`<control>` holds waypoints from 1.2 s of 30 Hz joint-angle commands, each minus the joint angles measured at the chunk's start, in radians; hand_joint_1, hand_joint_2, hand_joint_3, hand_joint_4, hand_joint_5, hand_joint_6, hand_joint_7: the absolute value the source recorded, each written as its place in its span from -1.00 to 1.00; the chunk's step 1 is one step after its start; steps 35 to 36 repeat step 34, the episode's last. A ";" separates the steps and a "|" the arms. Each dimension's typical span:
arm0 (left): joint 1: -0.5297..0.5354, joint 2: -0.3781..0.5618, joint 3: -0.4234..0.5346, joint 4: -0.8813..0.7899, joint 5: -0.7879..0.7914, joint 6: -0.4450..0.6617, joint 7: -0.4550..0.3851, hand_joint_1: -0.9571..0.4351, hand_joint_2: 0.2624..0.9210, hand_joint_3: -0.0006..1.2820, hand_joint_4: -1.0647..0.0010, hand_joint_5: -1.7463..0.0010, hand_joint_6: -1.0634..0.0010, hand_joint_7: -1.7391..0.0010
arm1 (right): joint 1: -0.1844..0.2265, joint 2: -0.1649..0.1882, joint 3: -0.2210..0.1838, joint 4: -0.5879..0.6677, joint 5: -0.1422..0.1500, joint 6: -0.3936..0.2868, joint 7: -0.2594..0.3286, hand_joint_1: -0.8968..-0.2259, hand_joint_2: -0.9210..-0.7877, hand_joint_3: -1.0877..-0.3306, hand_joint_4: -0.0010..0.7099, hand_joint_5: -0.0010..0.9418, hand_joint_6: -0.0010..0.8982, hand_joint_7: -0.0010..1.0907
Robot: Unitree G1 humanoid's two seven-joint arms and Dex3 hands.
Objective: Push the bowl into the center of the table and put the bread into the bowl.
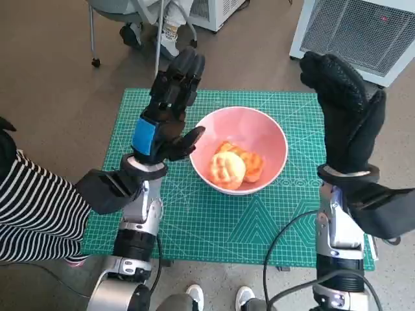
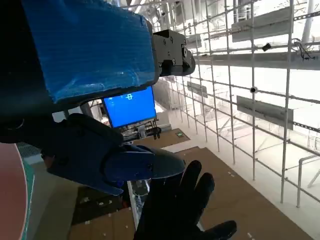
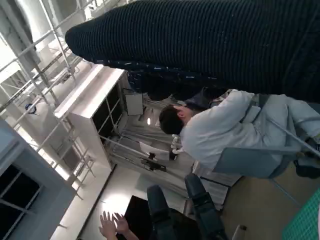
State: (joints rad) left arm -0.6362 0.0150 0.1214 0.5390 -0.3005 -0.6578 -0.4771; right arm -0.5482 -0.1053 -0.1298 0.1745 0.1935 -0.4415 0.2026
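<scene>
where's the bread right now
In the head view, the golden bread lies inside the pink bowl, near the middle of the green cutting mat, between the raised left hand and right hand.

Pink bowl (image 1: 275, 146), golden bread (image 1: 228, 168), green gridded mat (image 1: 214, 220).

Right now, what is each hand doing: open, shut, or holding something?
Left hand, black with blue tape: open, raised beside the pink bowl, holding nothing.
Right hand, black knitted glove: open, raised, holding nothing.
</scene>
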 commanded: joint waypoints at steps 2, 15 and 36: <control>0.012 0.008 0.008 0.006 -0.016 0.001 -0.014 -0.50 1.00 -0.42 0.92 1.00 1.00 0.61 | 0.010 0.006 0.006 0.023 -0.004 -0.004 0.000 -0.27 -1.00 -0.06 -0.47 -1.00 -0.77 -0.36; 0.011 0.013 0.017 0.017 -0.019 -0.006 -0.019 -0.50 1.00 -0.43 0.91 0.99 1.00 0.61 | 0.014 0.003 0.010 0.026 0.001 -0.009 0.007 -0.28 -1.00 -0.05 -0.48 -1.00 -0.78 -0.37; 0.007 0.014 0.037 0.025 -0.059 0.003 -0.044 -0.51 1.00 -0.47 0.88 0.99 1.00 0.61 | 0.008 0.003 0.012 0.051 0.016 -0.018 0.026 -0.27 -1.00 -0.05 -0.49 -1.00 -0.78 -0.38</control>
